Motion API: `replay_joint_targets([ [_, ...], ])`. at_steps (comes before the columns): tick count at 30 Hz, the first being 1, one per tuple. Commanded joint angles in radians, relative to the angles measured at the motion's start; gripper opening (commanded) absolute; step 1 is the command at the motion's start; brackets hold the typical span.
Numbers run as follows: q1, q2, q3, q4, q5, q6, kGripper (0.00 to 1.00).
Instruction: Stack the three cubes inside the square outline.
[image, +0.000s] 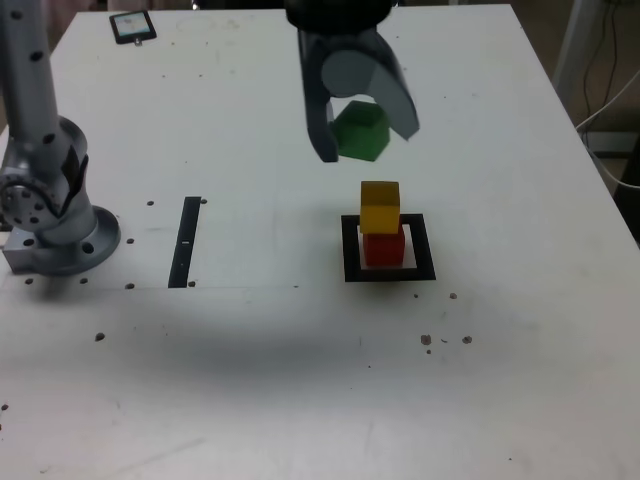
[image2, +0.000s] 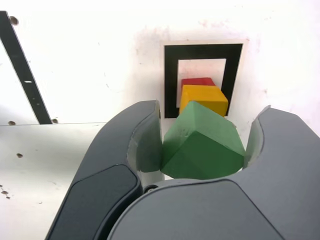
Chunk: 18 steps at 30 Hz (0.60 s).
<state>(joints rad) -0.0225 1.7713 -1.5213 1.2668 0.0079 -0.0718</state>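
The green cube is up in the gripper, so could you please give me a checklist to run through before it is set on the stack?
1. Grip: the gripper is shut on the matte green cube: ok.
2. Cube level: it sits tilted, one corner up: not ok.
3. Stack: the yellow cube sits on the red cube: ok.
4. Base: the red cube is inside the black square outline: ok.
5. Alignment over the stack: cannot tell.
6. Clearance: the green cube hangs above the yellow one, apart: ok.
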Motion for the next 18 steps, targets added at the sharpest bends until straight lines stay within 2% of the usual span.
replay_joint_targets([
  [1,-0.017,0.036,-0.017,0.002,-0.003,-0.012,0.26],
  [18,-0.028,0.081,-0.015,-0.011,-0.025,-0.031,0.28],
])
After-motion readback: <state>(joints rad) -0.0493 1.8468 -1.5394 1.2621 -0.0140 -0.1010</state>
